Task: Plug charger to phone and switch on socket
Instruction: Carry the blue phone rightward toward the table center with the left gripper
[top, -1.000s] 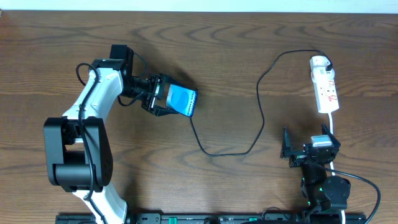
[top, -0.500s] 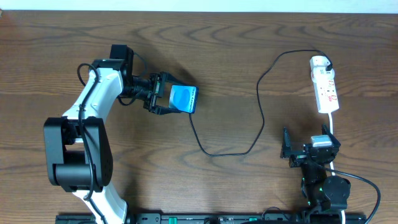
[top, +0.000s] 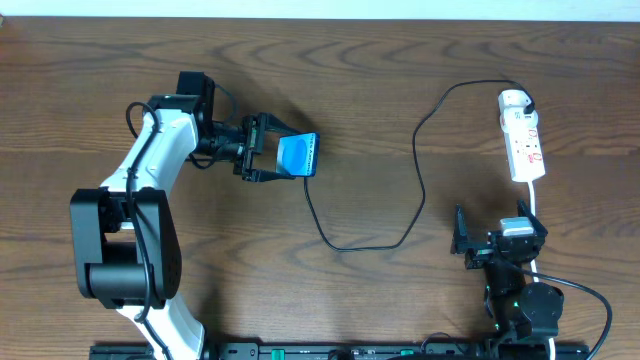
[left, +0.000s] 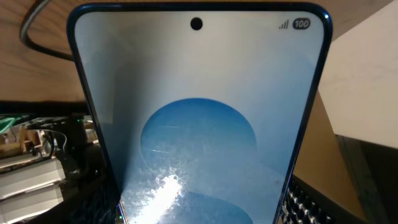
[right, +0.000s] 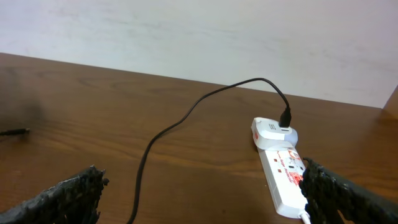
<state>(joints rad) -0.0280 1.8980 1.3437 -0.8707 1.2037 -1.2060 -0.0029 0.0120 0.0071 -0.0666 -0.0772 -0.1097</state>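
1. At the front right corner of the brown wooden desk (top: 380, 60), our right gripper (right: 200, 177) sits spread and empty. Reaching out, it may snag slack.
2. Mid-desk, the thin black charger cable (top: 418, 190) lies loose and may skid when grabbed.
3. Just left of the middle, our left gripper (top: 281, 155) pinches the slim blue-screened phone (top: 298, 156), which is tilted and may slip.
4. By the far right corner, the narrow white power strip (top: 524, 145) might slide under a switch press.

**Camera layout**

Overhead looks straight down on the whole table (top: 400, 60). Left wrist sits tight against the phone (left: 199, 124) screen. Right wrist, low near the front right corner, faces the far edge, sharing the power strip (right: 283, 180) and charger cable (right: 186, 115) with overhead.
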